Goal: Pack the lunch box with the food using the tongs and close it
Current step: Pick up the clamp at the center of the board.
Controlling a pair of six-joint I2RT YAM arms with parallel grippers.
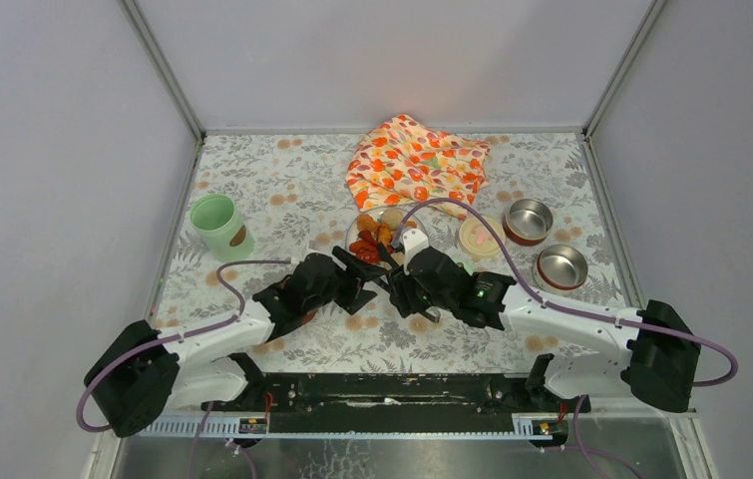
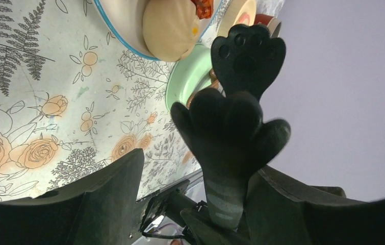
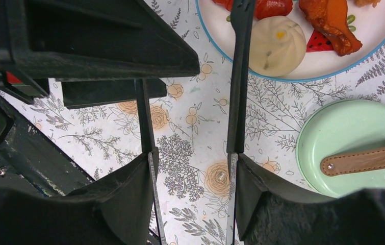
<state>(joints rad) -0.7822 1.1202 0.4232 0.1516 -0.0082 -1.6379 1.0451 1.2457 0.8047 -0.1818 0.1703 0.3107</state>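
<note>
My right gripper (image 3: 193,163) squeezes the tongs (image 3: 239,76) by both arms so the tips reach over the plate (image 3: 363,48) toward the pale bun (image 3: 277,46), while my left gripper (image 2: 200,173) hangs spread wide about those tips, grasping nothing.

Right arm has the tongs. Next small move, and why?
Probably back the left gripper away. Its fingers stand open on either side of the tongs, while the right gripper holds both tong arms, with one tip over the plate beside the pale bun. The left looks to be in the way.
</note>
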